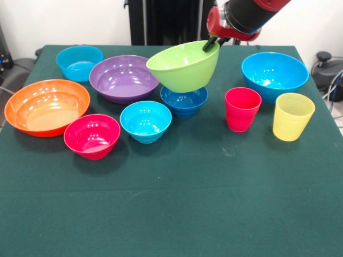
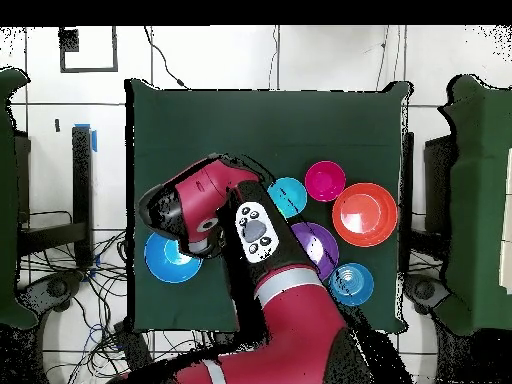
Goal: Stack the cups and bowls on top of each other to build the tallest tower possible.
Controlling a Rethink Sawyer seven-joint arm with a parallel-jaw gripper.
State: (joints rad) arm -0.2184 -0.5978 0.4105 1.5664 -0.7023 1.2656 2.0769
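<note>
Tool [image 1: 213, 44] of mine is pinched on the far rim of the lime green bowl [image 1: 184, 67], one finger inside and one outside, so it's closed on that rim and nothing else. That bowl sits tilted on the small dark blue bowl [image 1: 184, 100], low side toward the purple bowl [image 1: 123, 78]. I can't tell if it's fully resting there or partly hanging from my grip.

So I'd say the tower is just at its first layer, with nearly everything else loose on the desk [image 1: 171, 203]: orange bowl [image 1: 46, 106], pink-red bowl [image 1: 92, 135], cyan bowl [image 1: 146, 121], another blue one [image 1: 79, 62] at the back, the big blue bowl [image 1: 274, 75], then the red cup [image 1: 242, 108] and yellow cup [image 1: 292, 116] side by side.

Next move, as I see it: level the green bowl so it sits square, then let go and lift straight off (a tilted base will wreck everything above it). From overhead my arm [image 2: 270, 300] hides the stack entirely.
</note>
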